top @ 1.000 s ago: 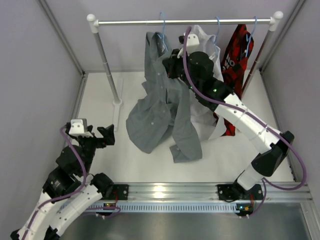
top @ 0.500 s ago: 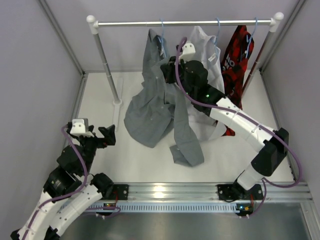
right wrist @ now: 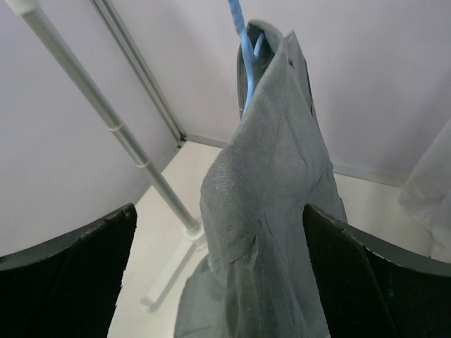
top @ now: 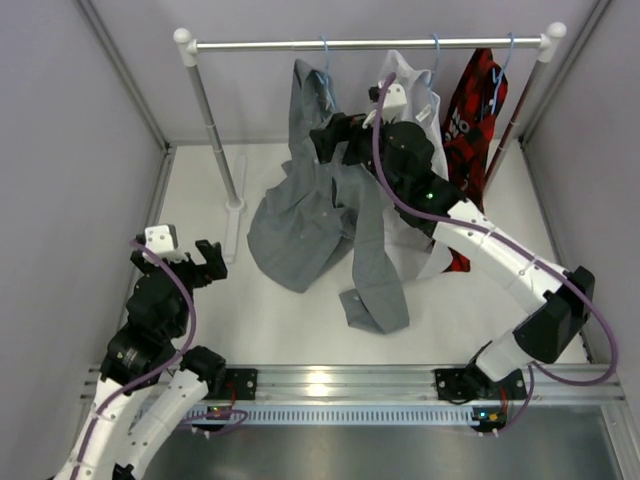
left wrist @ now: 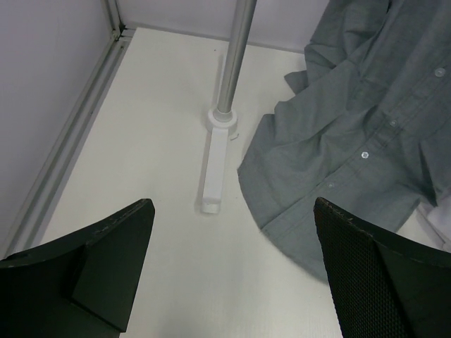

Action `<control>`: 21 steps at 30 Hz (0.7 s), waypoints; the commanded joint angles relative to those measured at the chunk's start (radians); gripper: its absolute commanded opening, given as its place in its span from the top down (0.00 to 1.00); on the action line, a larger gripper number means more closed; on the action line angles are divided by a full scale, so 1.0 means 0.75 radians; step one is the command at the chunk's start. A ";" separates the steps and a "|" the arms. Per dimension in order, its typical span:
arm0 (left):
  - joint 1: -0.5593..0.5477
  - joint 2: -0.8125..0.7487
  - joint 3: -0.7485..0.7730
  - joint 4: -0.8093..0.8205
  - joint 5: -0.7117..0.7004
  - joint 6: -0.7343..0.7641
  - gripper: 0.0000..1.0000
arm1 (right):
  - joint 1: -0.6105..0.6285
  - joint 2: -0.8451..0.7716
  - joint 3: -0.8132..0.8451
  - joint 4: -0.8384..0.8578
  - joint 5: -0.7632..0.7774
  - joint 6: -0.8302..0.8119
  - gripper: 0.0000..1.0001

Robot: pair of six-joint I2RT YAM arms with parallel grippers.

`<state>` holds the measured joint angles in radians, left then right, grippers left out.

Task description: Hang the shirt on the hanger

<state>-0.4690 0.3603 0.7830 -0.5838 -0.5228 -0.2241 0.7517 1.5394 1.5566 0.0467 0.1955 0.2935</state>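
**Grey shirt hung on the blue hanger at the rail**
Top view: the shirt [top: 318,205] hangs from the hanger [top: 324,58] on the rail [top: 260,44], and the right gripper [top: 335,140] is beside its shoulder. Left wrist: the left gripper [left wrist: 232,282] is spread wide, below the rail, holding nothing. Right wrist: jaws wide apart, shirt between them.

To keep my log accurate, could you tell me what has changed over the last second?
The right pincer, open at the grey shirt, barely moved in the top view while its wrist rolled; the shirt's lower folds drew in slightly. The left pincer, open, shifted a little as its arm swung more upright. The shirt stays draped on the light-blue hanger on the rail.
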 commanded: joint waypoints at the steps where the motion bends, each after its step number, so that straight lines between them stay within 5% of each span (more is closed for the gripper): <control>1: 0.075 0.019 0.013 0.052 0.053 -0.014 0.02 | -0.016 -0.136 -0.056 0.085 -0.015 -0.015 0.01; 11: 0.149 0.043 0.020 0.028 -0.086 -0.053 0.02 | -0.006 -0.459 -0.112 -0.339 0.054 -0.178 0.01; 21: 0.163 0.049 0.026 0.001 -0.105 -0.063 0.02 | -0.004 -1.040 -0.380 -0.865 0.583 -0.297 0.01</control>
<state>-0.3603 0.3889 0.7830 -0.5915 -0.5964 -0.2638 0.7525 0.8886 1.3220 -0.4160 0.4377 0.1112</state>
